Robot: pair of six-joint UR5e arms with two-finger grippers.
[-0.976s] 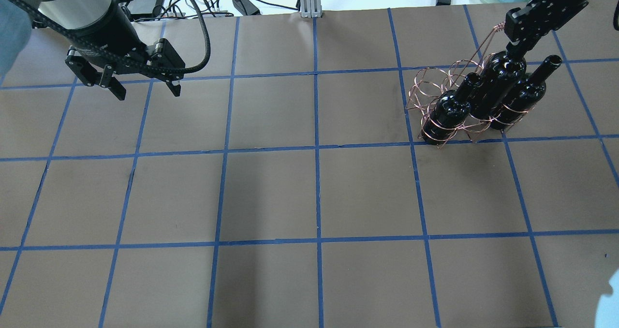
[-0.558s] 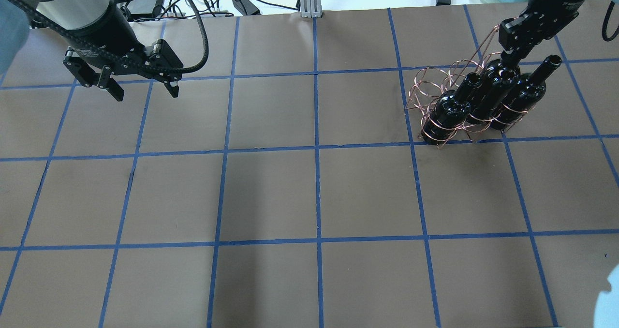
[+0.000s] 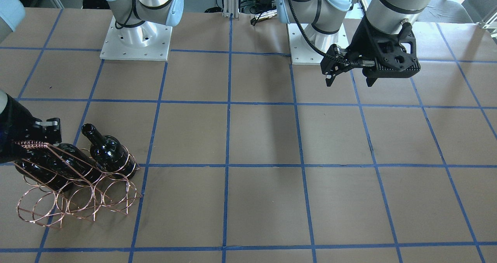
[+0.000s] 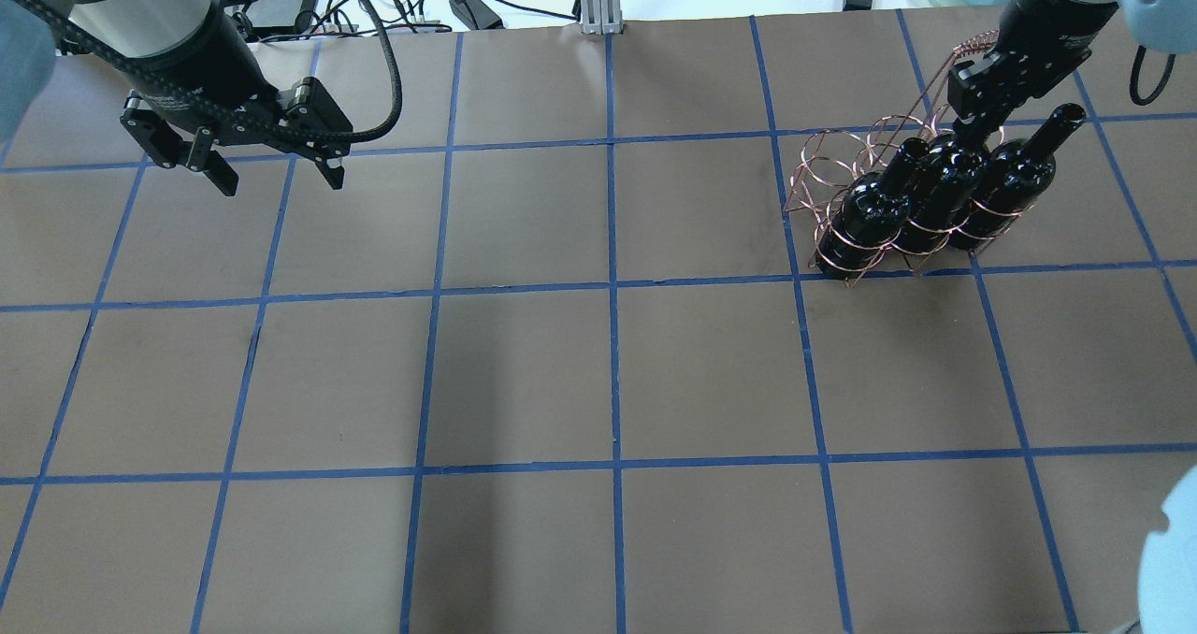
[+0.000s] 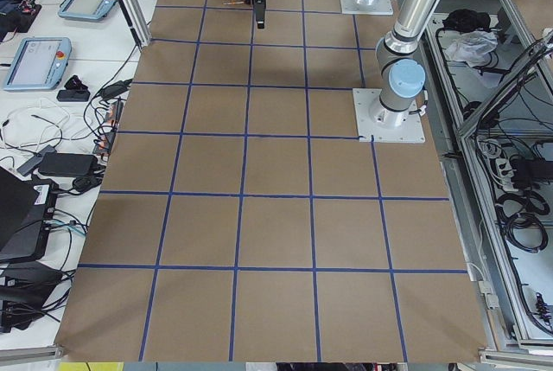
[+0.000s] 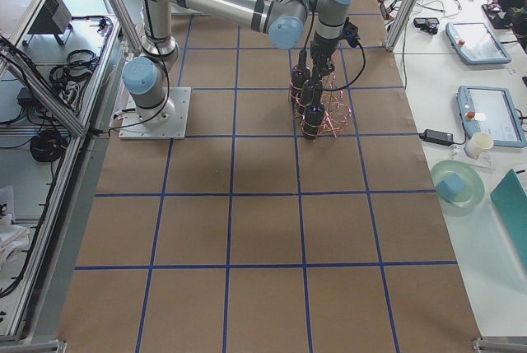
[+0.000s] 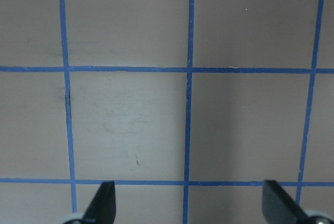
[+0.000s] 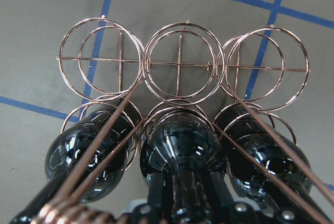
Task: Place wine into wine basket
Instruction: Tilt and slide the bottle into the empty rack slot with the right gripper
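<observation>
Directly under the right gripper (image 4: 971, 127), the wine (image 4: 938, 199) stands in the wine basket's (image 4: 835, 162) middle loop, neck pinched by the gripper. Other bottles (image 4: 865, 218) flank it, just beside. Left gripper (image 4: 283, 180) spread, hanging over the surface (image 4: 598, 381), well apart.

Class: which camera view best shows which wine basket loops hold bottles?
The right wrist view: it looks down into the wine basket, three bottles in one row, three loops empty. Overhead and front-facing views show it slanted, loops overlapping; side views show it tiny; the left wrist view, nothing.
</observation>
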